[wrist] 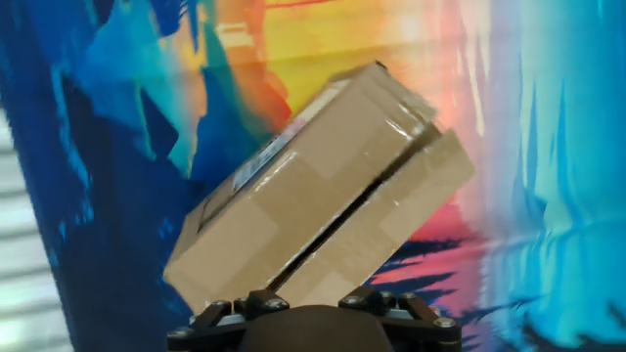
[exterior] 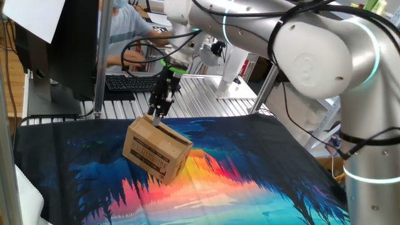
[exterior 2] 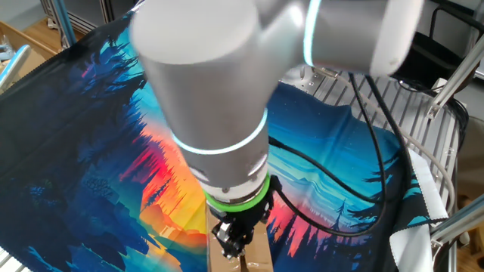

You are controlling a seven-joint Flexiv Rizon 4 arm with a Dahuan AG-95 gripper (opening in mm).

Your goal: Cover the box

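The box (exterior: 156, 150) is held tilted in the pincer above the bright cloth (exterior: 250, 175) that covers the counter. In one fixed view it is toward the left part of the cloth, where the dark blue meets the orange. It is small, brown and made of cardboard. Black print runs along 1 long side. Its top flaps are folded down, and in the hand view a dark gap runs between 2 of them. The gap is thin but you can see it. Clear tape shines on the top of the box.

The pincer (exterior: 157, 114) holds the back end of the box and points down at it. I cannot tell how far apart its fingers are. In the other fixed view the big grey arm (exterior 2: 219, 98) hides most of the box.

The cloth shows blue trees and an orange sky. Behind it is a black keyboard (exterior: 128, 82).
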